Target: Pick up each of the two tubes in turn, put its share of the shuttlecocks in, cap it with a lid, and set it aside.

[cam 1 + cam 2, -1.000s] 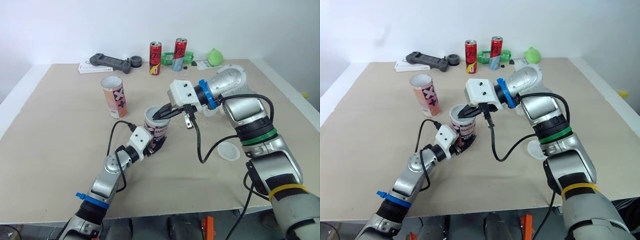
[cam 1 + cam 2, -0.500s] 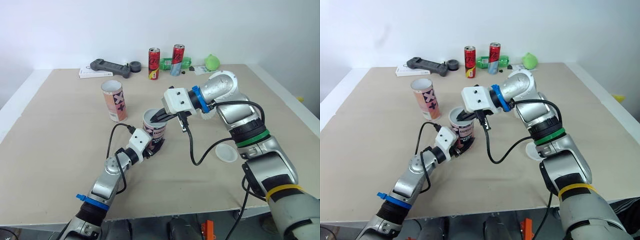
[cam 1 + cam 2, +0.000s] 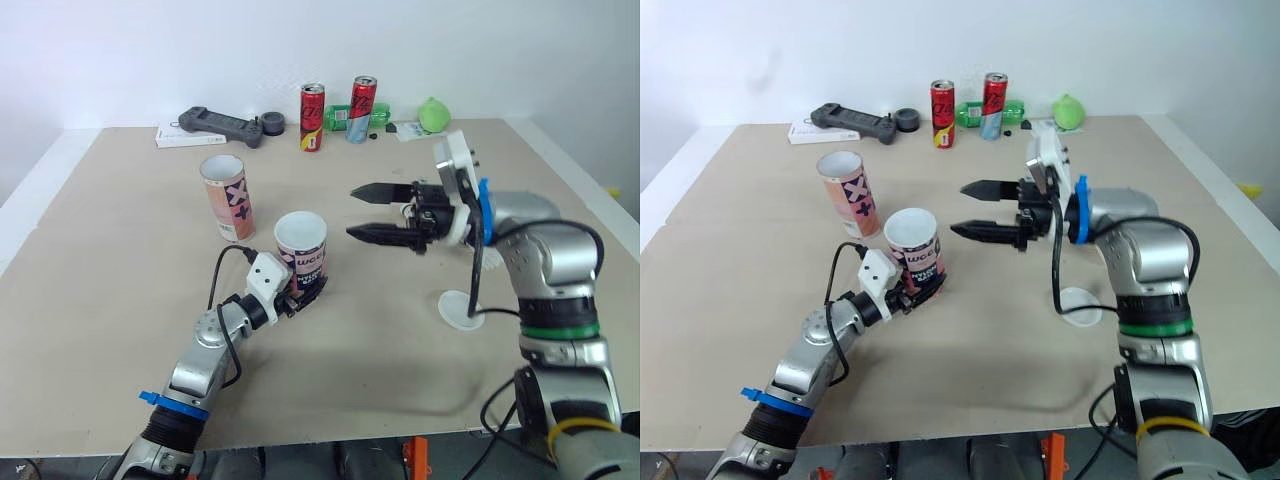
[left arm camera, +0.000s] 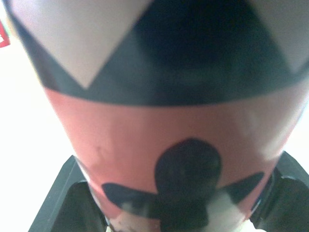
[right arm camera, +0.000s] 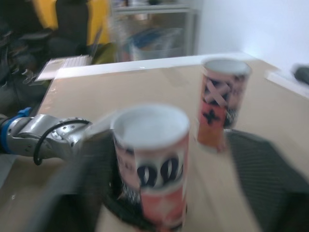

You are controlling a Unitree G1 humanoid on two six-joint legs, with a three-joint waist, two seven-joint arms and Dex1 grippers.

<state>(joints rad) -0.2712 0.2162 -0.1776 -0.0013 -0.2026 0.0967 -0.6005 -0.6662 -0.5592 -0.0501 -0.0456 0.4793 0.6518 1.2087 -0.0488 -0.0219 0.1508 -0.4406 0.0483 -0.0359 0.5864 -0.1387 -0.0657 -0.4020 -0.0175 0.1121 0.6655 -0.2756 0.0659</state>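
Beige tabletop (image 3: 120, 280) with a white wall behind it.
The left gripper (image 3: 295, 298) is clamped around the base of the nearer pink-and-white cardboard tube (image 3: 303, 250), which is upright and open-topped. The right gripper (image 3: 352, 212) hangs in the air near its rim, black fingers spread wide and holding nothing. A second pink tube (image 3: 228, 195) stands behind, and a round white lid (image 3: 458, 308) lies on the table below the right arm.

Left gripper (image 3: 300, 293) clamped low; right gripper (image 3: 352, 212) raised, fingers (image 3: 385, 190) spread.
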